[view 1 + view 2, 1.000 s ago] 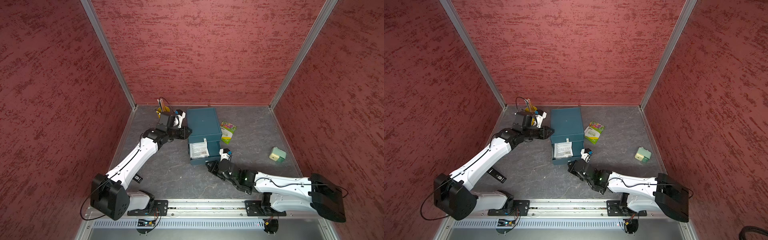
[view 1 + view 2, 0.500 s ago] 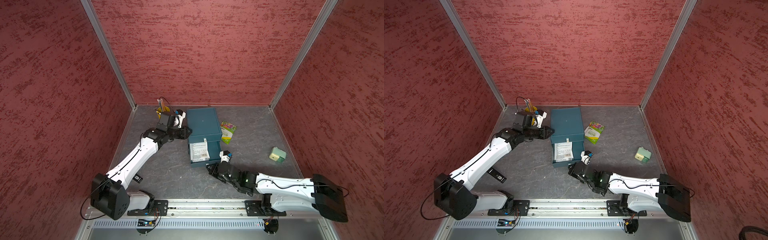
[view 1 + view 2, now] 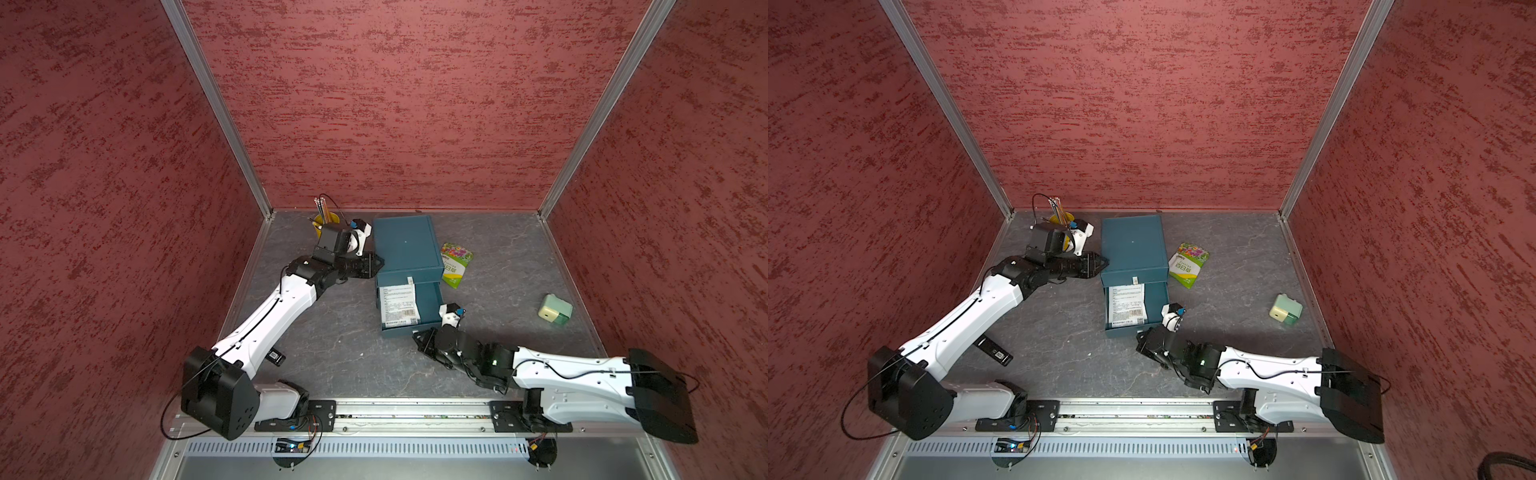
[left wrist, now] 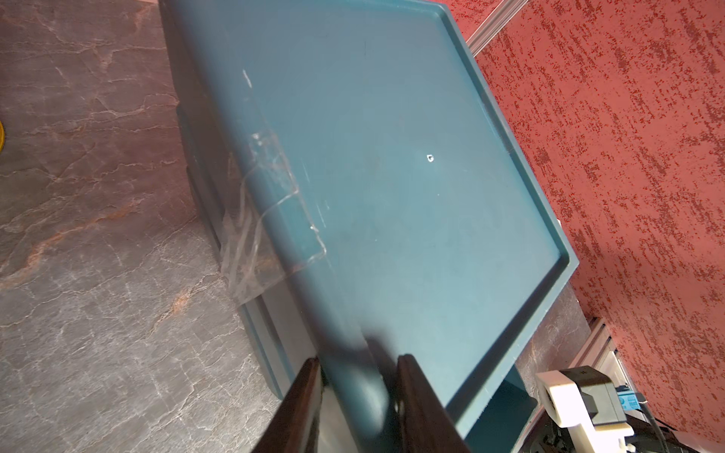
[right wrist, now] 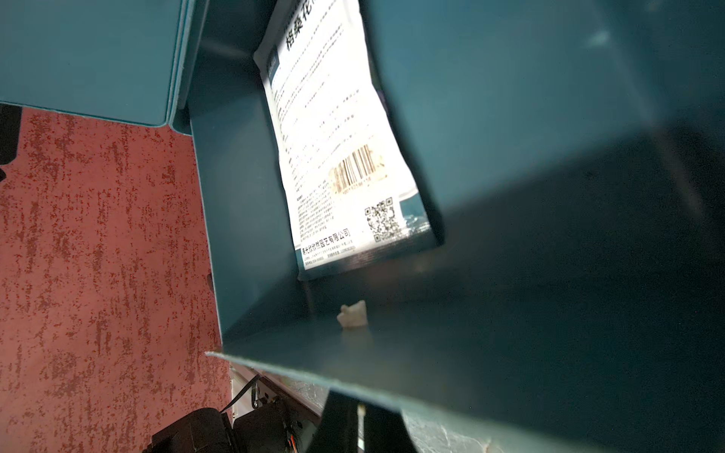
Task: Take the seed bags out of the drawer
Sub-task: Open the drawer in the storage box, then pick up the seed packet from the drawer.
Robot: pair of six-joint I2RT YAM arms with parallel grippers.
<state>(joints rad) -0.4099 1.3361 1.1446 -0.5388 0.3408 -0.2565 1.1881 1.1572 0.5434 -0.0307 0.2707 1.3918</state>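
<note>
Left gripper [image 4: 359,359] clamps the cabinet [image 3: 405,245] by its left rim. Right gripper [image 3: 417,336] closed at the drawer [image 3: 434,301] near wall; hold unclear. White bag [image 3: 398,305] lies flat inside; green bag [image 3: 456,264] on table [image 3: 332,332], right. Risk: overpulling drops the drawer out; the flat bag resists pinching.

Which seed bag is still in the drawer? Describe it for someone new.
On the grey tabletop, find the teal box; its drawer is pulled out toward the robot. The white packet inside carries black print and a barcode, unlike the green flowered packet lying outside beside the box.
</note>
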